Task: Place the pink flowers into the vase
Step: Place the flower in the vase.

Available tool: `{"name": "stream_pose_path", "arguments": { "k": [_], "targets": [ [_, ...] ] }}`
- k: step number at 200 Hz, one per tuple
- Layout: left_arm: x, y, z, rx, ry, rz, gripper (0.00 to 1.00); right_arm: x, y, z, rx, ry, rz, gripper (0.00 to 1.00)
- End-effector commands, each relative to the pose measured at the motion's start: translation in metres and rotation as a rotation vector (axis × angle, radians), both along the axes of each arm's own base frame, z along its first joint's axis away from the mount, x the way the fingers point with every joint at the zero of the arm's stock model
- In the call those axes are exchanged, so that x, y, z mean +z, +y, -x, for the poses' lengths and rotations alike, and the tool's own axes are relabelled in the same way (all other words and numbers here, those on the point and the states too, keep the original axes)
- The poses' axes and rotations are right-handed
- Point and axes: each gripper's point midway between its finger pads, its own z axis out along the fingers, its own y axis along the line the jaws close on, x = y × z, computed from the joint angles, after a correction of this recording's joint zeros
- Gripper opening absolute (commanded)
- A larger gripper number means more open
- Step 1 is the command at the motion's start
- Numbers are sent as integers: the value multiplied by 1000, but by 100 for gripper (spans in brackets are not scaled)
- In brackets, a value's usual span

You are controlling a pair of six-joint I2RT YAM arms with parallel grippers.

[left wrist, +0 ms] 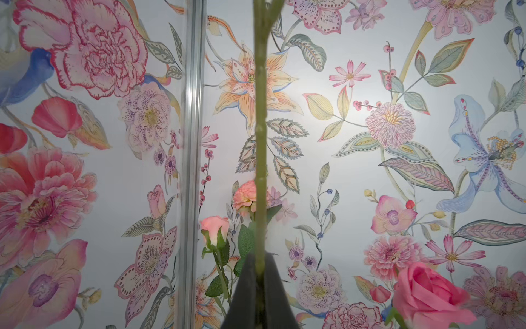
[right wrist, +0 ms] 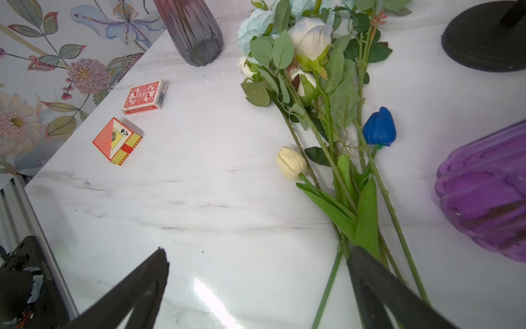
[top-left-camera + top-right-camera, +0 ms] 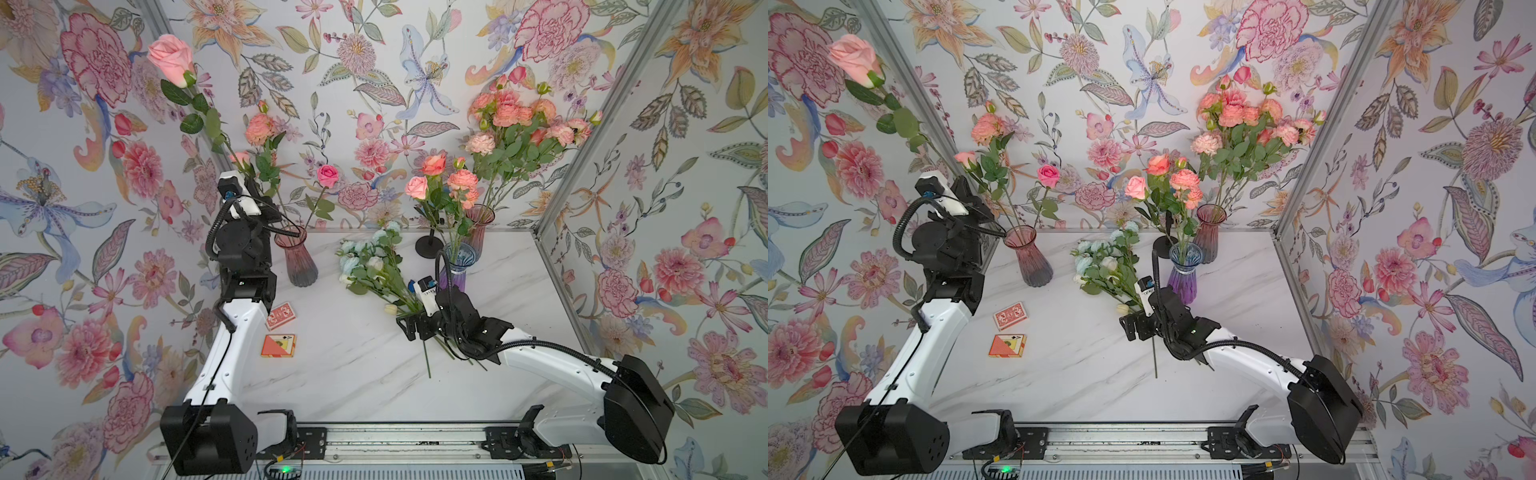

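Stem pinch: left gripper (image 1: 259, 266) is pressed together on the bare green stem of a pink rose (image 3: 170, 58), below the leaves. Bloom stands high against the wall corner, with the stem slanting down toward the smoky pink vase (image 3: 301, 262). The wrist hides the stem foot, so I cannot tell whether it has reached the mouth. 3 pink flowers (image 3: 259, 129) stand in that vase; more fill the purple vase (image 3: 459, 278) and the rear vase (image 3: 478, 232).

Right gripper (image 2: 257, 250) hangs empty with jaws spread wide, just above the stems of the white and pale-blue bunch (image 3: 374, 266) lying on the marble table (image 3: 353, 374).

Handling, judged: rose is light and top-heavy. Stem is thin, smooth and fairly stiff, so it is likely to pivot in a narrow pinch. Hold bare stem, never bloom or leaves. Glass vase may tip if the stem levers on its rim.
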Motion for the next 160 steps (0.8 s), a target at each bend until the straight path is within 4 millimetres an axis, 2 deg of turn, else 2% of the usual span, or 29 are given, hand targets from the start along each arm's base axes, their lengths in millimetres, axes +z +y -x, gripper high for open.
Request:
{"name": "stream_pose_path", "arguments": {
  "k": [1, 18, 52, 58, 81, 107, 160],
  "targets": [
    [-4, 1, -13, -39, -41, 32, 0, 23, 8, 4, 70, -73, -62, 99],
    [-18, 1, -27, -44, -23, 41, 0, 38, 9, 9, 106, -113, -80, 99],
    [-42, 1, -48, -54, 13, 53, 0, 92, 8, 20, 188, -219, -119, 99],
    [-46, 1, -51, -58, 21, 54, 0, 104, 7, 18, 191, -237, -121, 99],
    [-60, 1, -60, -60, 39, 67, 0, 128, 1, 3, 172, -234, -89, 99],
    [-76, 0, -66, -68, 67, 75, 0, 146, 6, -9, 186, -215, -88, 99],
    [-111, -2, -73, -84, 132, 82, 0, 157, 21, -19, 228, -192, -111, 99]
  ]
}}
